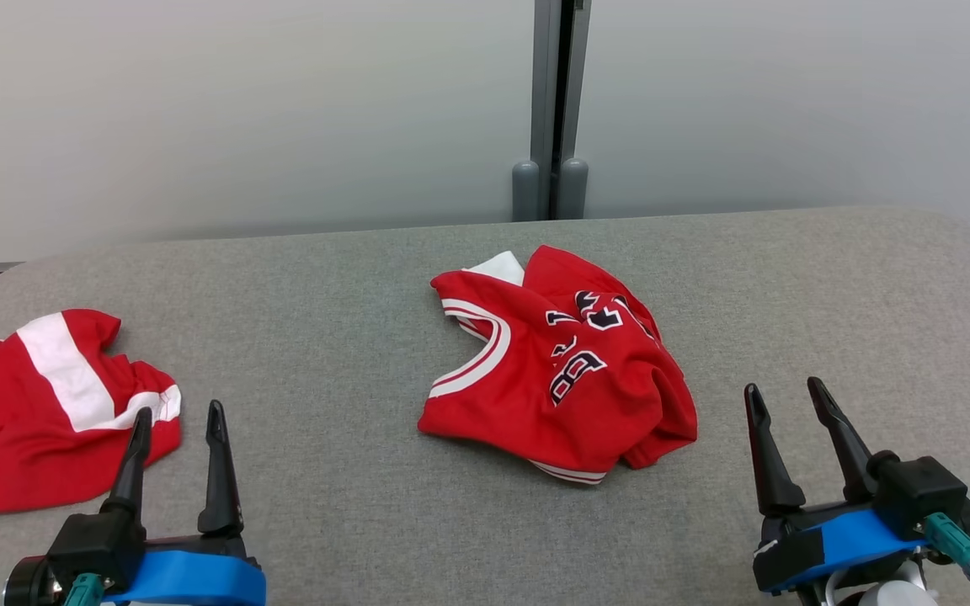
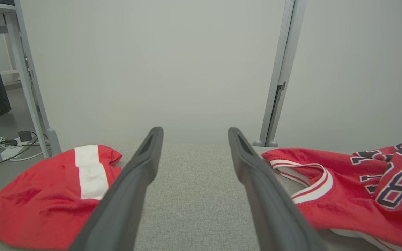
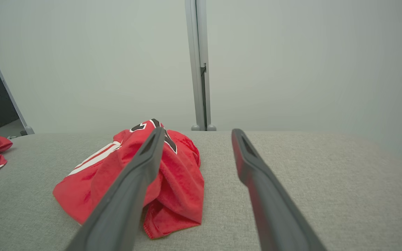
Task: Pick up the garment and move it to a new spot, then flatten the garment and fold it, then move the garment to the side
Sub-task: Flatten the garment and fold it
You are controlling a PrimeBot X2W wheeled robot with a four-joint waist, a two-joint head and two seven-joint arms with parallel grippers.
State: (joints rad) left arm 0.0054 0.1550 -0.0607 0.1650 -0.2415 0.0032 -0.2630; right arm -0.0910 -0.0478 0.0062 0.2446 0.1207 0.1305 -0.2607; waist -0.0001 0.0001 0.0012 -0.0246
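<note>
I have the red jersey (image 1: 561, 370) lying crumpled near the middle of the grey padded table (image 1: 325, 278), its white-trimmed neckline turned toward my left and the dark numerals facing up. My left gripper (image 1: 179, 410) sits at the near left with its two fingers spread and nothing between them. Just beside it is a second red garment (image 1: 39, 412) with a white stripe, bunched at the table's left edge; I cannot tell whether they touch. My right gripper (image 1: 784, 387) is at the near right, fingers likewise spread and empty, close to the jersey's right side but apart from it. A pale wall with a grey post (image 1: 549, 101) stands behind the table.
</note>
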